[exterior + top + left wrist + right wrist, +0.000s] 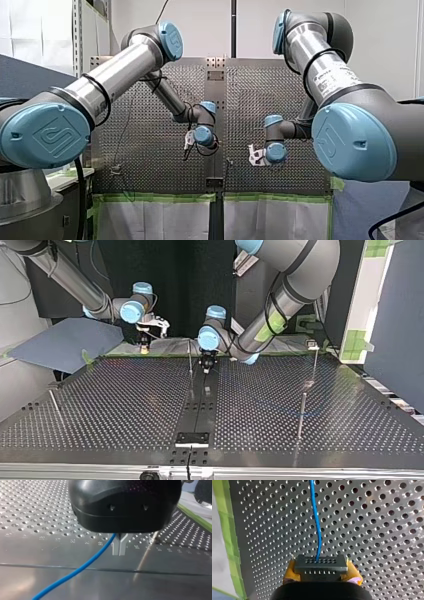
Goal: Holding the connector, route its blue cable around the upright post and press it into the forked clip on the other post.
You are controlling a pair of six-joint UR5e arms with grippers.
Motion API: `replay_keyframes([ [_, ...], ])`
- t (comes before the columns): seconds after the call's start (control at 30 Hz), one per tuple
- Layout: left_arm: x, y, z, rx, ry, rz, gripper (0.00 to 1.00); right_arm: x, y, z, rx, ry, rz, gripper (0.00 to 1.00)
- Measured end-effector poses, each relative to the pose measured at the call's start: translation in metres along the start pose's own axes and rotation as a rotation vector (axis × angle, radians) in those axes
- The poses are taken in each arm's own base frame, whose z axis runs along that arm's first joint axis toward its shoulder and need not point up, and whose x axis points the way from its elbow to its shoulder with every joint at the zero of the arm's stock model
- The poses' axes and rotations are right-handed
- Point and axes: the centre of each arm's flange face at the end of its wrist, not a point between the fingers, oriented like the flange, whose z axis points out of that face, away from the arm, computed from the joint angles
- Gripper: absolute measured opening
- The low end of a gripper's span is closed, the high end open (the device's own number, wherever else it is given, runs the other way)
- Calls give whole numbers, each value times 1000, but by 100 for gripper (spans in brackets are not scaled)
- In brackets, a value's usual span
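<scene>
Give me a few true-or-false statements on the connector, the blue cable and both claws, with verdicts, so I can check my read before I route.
1. The black rectangular connector sits in my right claw, between its yellow pads. True.
2. The thin blue cable leaves the connector and runs ahead over the perforated metal table. True.
3. My left claw grips the connector. False: my right claw holds it; only the cable reaches the left claw.
4. In the top view both claws work at the table's near edge. False: both are toward its far edge.
</scene>
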Motion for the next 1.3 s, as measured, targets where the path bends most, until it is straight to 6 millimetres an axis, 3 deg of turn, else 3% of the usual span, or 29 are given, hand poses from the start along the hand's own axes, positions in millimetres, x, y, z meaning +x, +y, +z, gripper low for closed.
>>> replay_keyframes([
  [1.17,18,10,-8,-6,76,28,0,-2,3,-1,-2,-18,5,0],
  [1.2,18,10,-9,-6,78,30,12,-2,3,-1,-2,-18,5,0],
  [1.23,18,10,-9,-6,81,33,12,-2,3,-1,-2,-18,5,0],
  [1.3,19,10,-10,-6,90,44,31,-2,3,-1,-2,-18,5,0],
])
